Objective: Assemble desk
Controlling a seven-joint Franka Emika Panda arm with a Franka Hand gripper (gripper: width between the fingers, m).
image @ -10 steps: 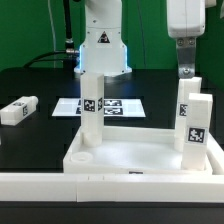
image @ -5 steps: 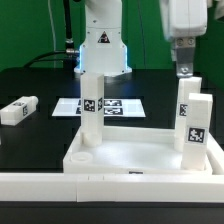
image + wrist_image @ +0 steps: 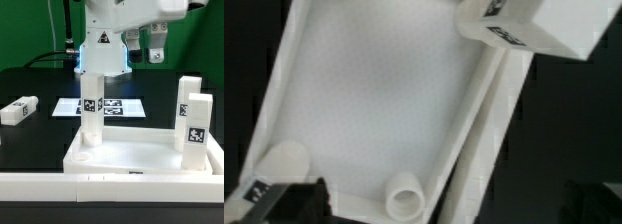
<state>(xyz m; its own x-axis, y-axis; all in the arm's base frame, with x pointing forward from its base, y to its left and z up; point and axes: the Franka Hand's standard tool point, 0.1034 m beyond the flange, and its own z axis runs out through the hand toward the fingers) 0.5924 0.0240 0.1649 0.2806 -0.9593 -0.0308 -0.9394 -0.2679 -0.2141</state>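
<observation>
Lying on its side, the loose leg is the last part not in the desk slab. It sits well apart from the slab, toward the exterior view's left, with its long axis running roughly front to back in that view and slightly skewed. The slab sits front-centre with three legs upright: one rear leg and two right-side legs. The near-left corner socket is bare, so I'd guess the loose leg goes there.

The claw hangs high above the slab's far side, released, jaws wide, nothing in them. From the claw, the loose leg is down and far toward the exterior view's left, past the rear leg. Next move, as I judge it: a long traverse, then wrist yaw so the jaws close across the leg's short side.

The exterior view gives the whole layout, including the marker board behind the slab. The wrist view shows only the slab floor, one socket and two tagged legs. The loose leg isn't in it.
</observation>
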